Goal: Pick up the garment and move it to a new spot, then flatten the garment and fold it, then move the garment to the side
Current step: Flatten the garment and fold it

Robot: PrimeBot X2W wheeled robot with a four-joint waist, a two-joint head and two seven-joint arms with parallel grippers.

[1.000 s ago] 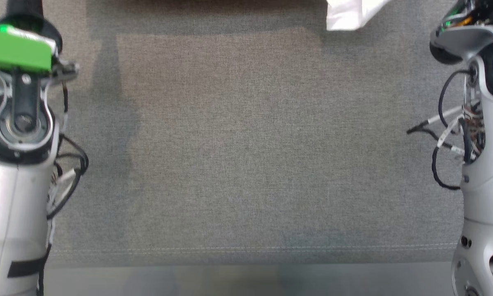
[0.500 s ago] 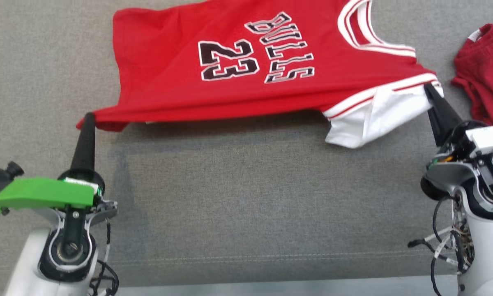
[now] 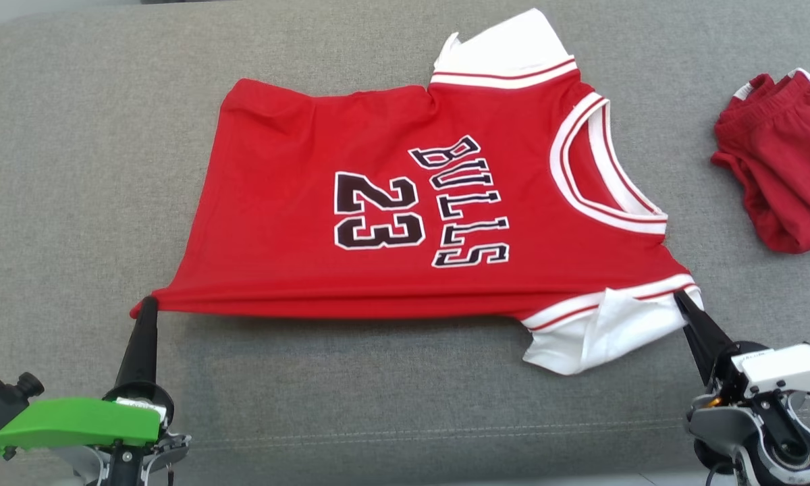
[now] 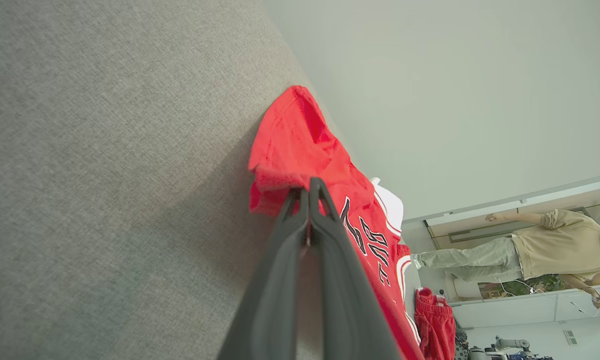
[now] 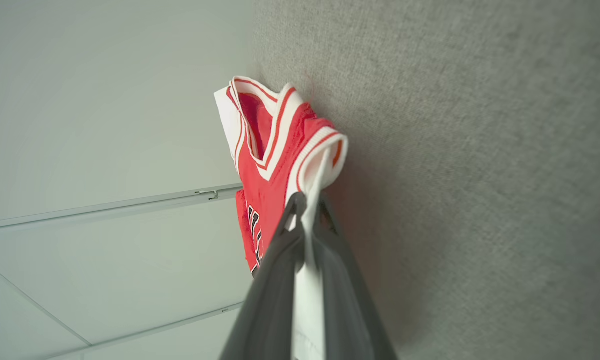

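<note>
I read 2 things, both on the red jersey [image 3: 391, 223], centre of head view: "BULLS" and no. "23", black w/ white outline, turned sideways, 23 left of BULLS. Left wrist view: same lettering, too skewed to read.

Your head camera looks steeply down on the grey cushion [image 3: 74, 169], far enough back to frame the whole jersey [image 3: 405, 223]. Your left wrist camera sits close behind the left gripper [image 4: 310, 186], skimming low along the cushion toward a pale wall [image 4: 455, 75] (its frame is rolled sideways). The right wrist camera does likewise behind the right gripper [image 5: 307, 200]. All three share the jersey; head and left wrist share the red shorts [image 3: 779, 182].
</note>
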